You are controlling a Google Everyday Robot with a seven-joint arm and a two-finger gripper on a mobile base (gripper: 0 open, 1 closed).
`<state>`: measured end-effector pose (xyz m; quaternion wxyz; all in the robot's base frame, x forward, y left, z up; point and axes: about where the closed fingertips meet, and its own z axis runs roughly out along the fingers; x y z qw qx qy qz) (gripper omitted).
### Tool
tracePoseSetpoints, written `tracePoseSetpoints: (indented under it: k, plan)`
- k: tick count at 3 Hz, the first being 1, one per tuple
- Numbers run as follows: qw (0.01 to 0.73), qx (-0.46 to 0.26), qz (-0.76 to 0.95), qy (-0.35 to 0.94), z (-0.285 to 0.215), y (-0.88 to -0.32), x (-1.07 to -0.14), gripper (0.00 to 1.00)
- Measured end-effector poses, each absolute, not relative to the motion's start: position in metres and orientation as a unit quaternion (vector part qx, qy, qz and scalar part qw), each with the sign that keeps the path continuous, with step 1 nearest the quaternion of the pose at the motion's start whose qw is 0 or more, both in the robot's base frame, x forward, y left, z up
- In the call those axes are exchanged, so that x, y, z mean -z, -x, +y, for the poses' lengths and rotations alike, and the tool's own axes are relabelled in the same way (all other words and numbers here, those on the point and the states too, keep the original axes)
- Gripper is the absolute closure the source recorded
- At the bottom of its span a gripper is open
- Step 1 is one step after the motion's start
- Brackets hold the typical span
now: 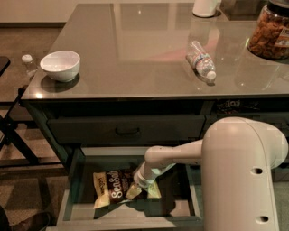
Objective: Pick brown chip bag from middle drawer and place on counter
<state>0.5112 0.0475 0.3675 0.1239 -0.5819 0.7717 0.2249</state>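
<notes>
The brown chip bag lies flat in the open middle drawer, brown in the centre with pale yellow ends and white script. My gripper reaches down into the drawer at the bag's right end. Its fingers are closing on the bag, one pale finger showing on it. The bag rests on the drawer floor, not lifted. The counter spreads glossy and grey-brown above.
On the counter lie a white bowl at the left, a clear water bottle on its side, a snack jar at the right and a white object at the back. A shut drawer with a handle sits above. My white arm housing fills the lower right.
</notes>
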Motion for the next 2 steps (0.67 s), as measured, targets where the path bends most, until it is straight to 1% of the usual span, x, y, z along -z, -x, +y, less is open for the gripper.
tracePoseSetpoints:
  k: [1,2]
  plan:
    - [0.124,-0.225,0.772,0.582,0.0475,-0.5112,-0.3677,1.00]
    - [0.124,-0.225,0.772,0.582,0.0475,-0.5112,-0.3727,1.00]
